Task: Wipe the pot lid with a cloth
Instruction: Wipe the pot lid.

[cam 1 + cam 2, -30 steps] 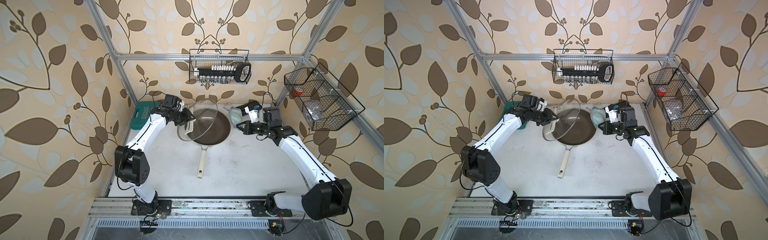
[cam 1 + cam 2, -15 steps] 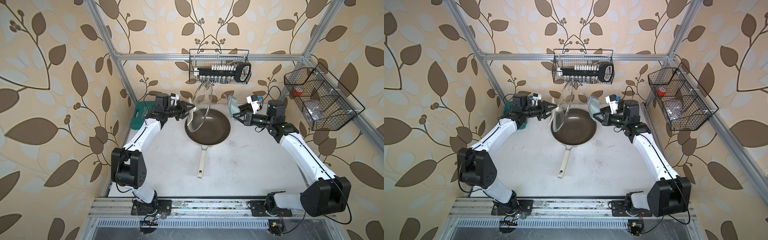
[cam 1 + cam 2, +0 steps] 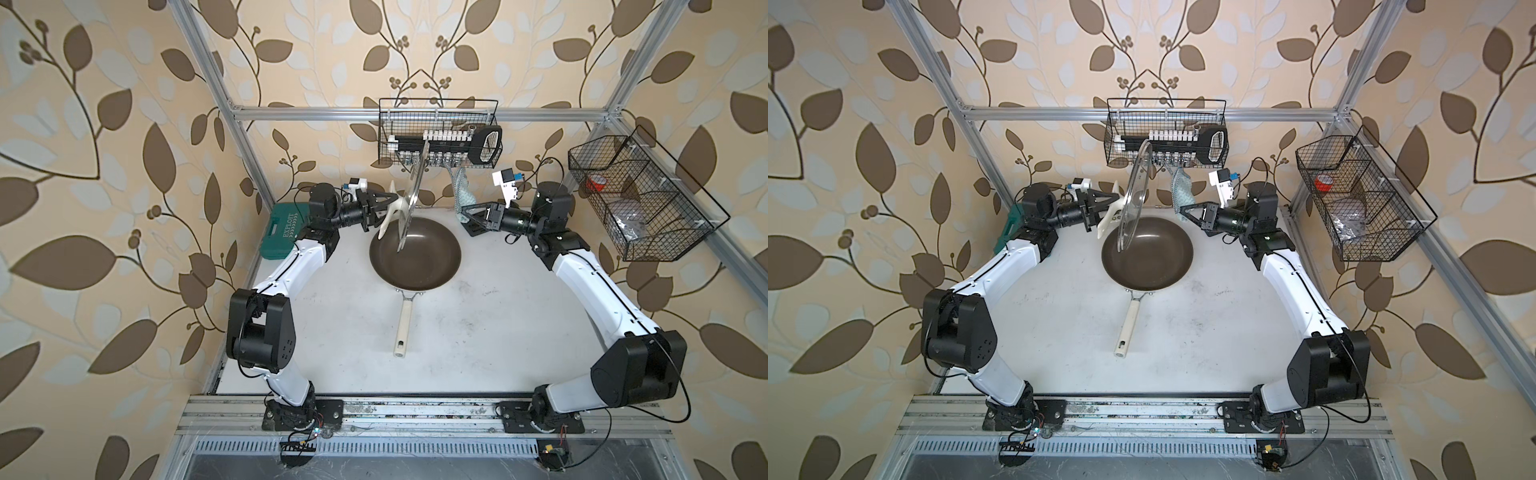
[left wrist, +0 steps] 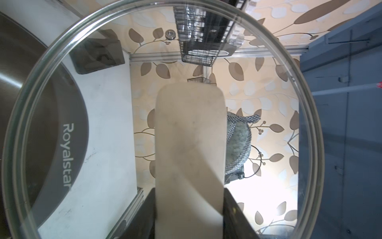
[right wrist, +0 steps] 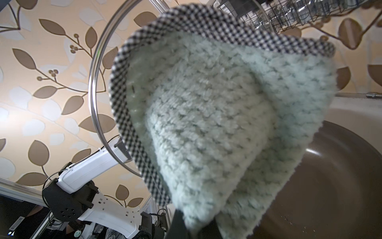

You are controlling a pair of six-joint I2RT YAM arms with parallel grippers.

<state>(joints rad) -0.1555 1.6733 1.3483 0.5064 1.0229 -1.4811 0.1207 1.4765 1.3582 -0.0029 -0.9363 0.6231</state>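
The left gripper [image 3: 388, 202] is clamped narrowly on the cream bar handle [image 4: 190, 155] of the pot lid [image 3: 1136, 195], whose flat bar runs between the two dark jaws in the left wrist view. The lid hangs in the air over the frying pan [image 3: 419, 257], above the part of the pan nearest the left arm, and it stands almost on edge. In a top view it shows as a thin slanted line [image 3: 411, 199], with its lower rim over the pan's dark inside. Its handle side faces the left gripper and its bare glass side faces across the pan toward the right arm. The right gripper [image 3: 462, 211] is closed tight on the bottom of the cloth [image 3: 461, 191], which stands up from the jaws above the pan's far rim on the right arm's side. The right wrist view shows the cloth [image 5: 206, 124] as grey-green knit with a black-and-white checked edge, folded over itself, and the lid's metal rim [image 5: 93, 82] curves behind it. In both top views a clear gap separates the cloth from the glass, so the two are near each other over the pan but not touching. The pan sits flat on the worktop [image 3: 498, 332], its long cream handle [image 3: 403, 328] pointing toward the arms' bases.
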